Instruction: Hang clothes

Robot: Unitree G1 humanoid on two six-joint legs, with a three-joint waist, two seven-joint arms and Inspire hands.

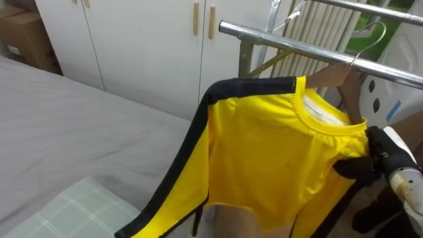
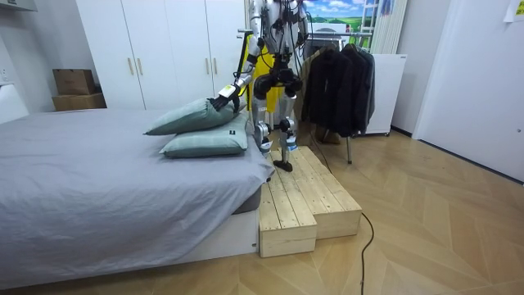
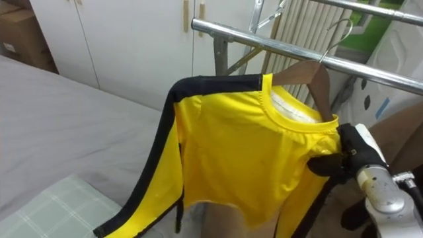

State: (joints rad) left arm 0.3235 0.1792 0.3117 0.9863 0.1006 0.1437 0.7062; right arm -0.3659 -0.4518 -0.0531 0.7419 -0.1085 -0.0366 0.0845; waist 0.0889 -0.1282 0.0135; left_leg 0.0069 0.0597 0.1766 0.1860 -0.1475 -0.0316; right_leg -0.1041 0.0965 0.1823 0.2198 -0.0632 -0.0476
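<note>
A yellow shirt (image 1: 264, 152) with black stripes along its sleeves hangs on a wooden hanger (image 1: 330, 76). The hanger's wire hook (image 1: 371, 36) stands up at the metal rail (image 1: 277, 41); I cannot tell whether it rests on the rail. My right hand (image 1: 367, 162) is shut on the shirt's shoulder over the hanger's arm, just below the rail. One sleeve trails down to the lower left. In the room view my left hand (image 2: 221, 103) is low at the end of that sleeve, beside the pillows (image 2: 192, 119). I stand on a wooden platform (image 2: 303, 197) between bed and rack.
The grey bed (image 1: 66, 132) lies to my left, with a checked pillow (image 1: 73, 211) close below. White closet doors (image 1: 145, 39) stand ahead and a cardboard box (image 1: 23, 36) at the far left. Dark jackets (image 2: 340, 86) hang on the rack.
</note>
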